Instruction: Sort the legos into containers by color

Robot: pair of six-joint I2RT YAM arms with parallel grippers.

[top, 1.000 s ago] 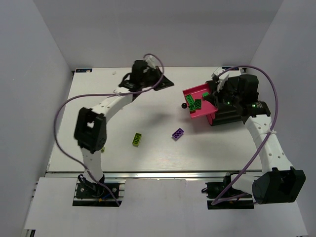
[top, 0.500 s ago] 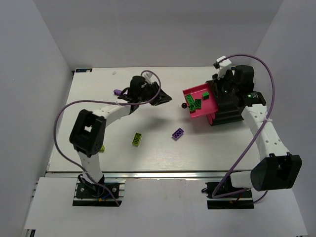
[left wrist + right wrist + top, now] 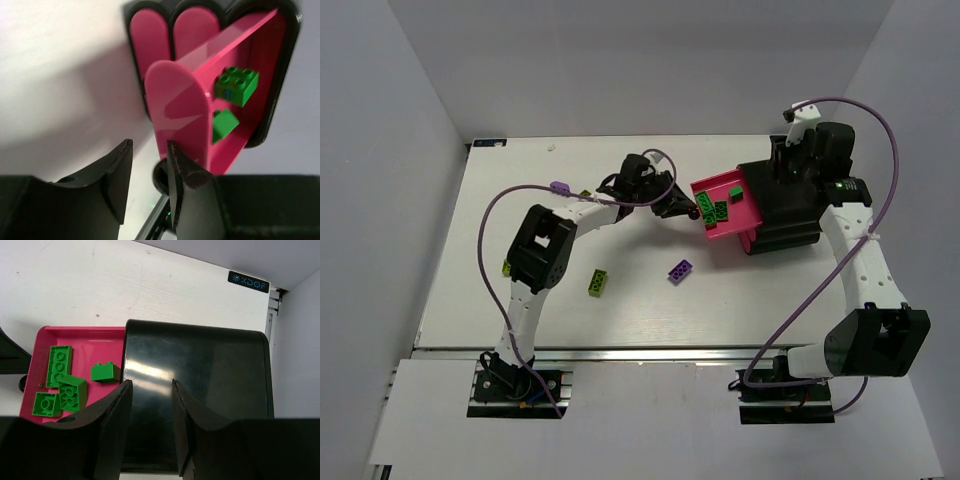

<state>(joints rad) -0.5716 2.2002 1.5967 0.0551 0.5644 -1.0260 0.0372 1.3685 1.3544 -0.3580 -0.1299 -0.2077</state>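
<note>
A pink drawer (image 3: 748, 212) stands pulled out of the black cabinet (image 3: 788, 222) and holds several dark green legos (image 3: 718, 208). My left gripper (image 3: 680, 209) is open at the drawer's black knob (image 3: 692, 214). In the left wrist view the knob (image 3: 160, 176) sits against the right finger, below the drawer front (image 3: 180, 110). My right gripper (image 3: 792, 168) is open and empty above the cabinet top (image 3: 200, 380), with the drawer's legos (image 3: 59, 365) to its left. A lime-green lego (image 3: 599, 282) and a purple lego (image 3: 680, 270) lie on the table.
Two more pink drawer fronts (image 3: 150, 45) sit shut in the cabinet. Another purple lego (image 3: 558, 187) lies by the left arm's cable, and a lime-green one (image 3: 507, 267) shows at the left arm's elbow. White walls enclose the table.
My left gripper has swung right across the table to the drawer's knob. My right gripper has drawn back from over the drawer to above the cabinet.
</note>
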